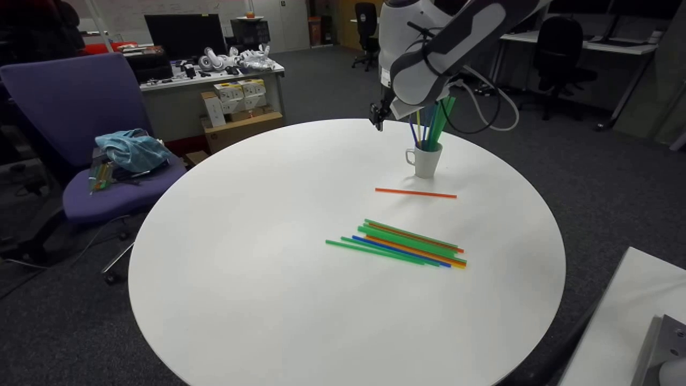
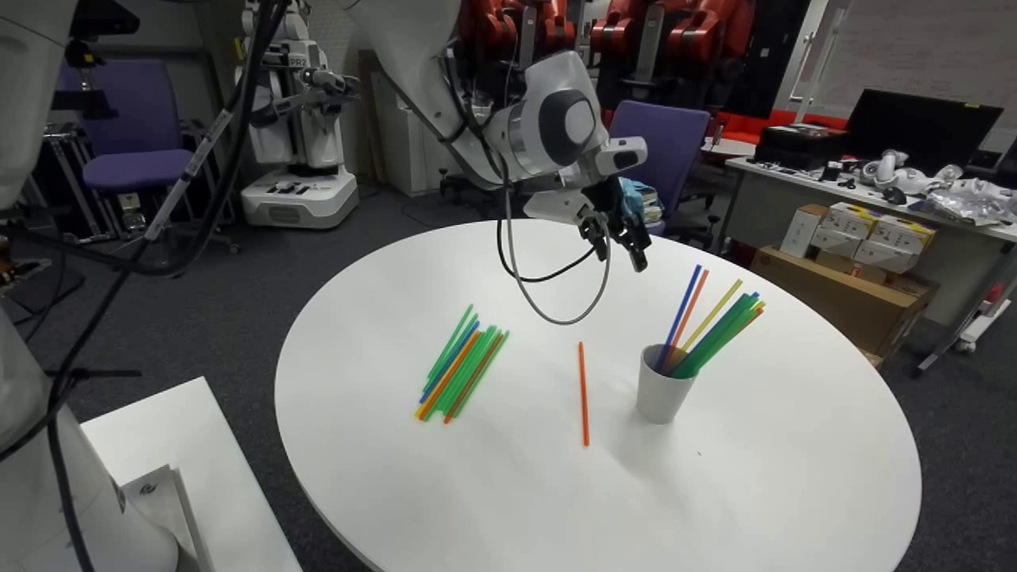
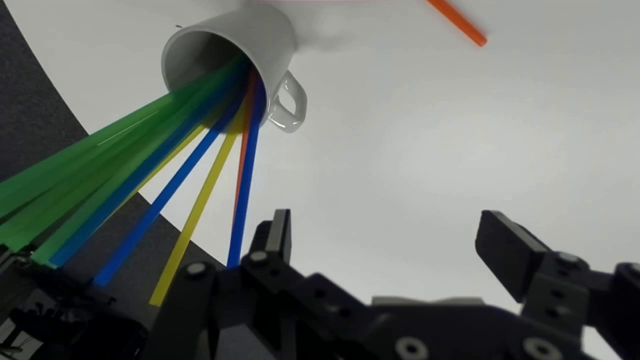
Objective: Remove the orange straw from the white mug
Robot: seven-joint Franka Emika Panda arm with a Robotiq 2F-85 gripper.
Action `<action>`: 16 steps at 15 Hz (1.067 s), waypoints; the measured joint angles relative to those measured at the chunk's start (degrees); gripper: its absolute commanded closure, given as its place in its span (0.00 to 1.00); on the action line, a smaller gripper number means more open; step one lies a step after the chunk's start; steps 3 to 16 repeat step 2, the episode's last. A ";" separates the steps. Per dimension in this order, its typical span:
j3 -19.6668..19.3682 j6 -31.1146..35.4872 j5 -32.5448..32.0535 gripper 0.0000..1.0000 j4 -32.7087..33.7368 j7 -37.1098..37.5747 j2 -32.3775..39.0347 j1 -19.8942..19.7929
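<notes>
Robotiq gripper [image 3: 387, 235]: jaws apart. Wrist view: blue straw [image 3: 243, 210] overlaps orange straw [image 3: 244, 137] in white mug [image 3: 270, 37]; green straws [image 3: 100, 150] alongside.

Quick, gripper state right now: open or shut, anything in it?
Gripper: open wide in the wrist view, holding nothing.

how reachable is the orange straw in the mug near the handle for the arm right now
Probably yes: the end effector is open and empty, but a blue straw partly covers the orange straw in the wrist view and might get pinched too.
</notes>
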 measured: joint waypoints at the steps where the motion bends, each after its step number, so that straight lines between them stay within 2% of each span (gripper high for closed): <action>1: -0.04 0.05 0.33 0.00 0.12 0.33 -0.04 -0.02; 16: 0.01 0.05 0.83 0.00 0.13 0.55 -0.14 -0.01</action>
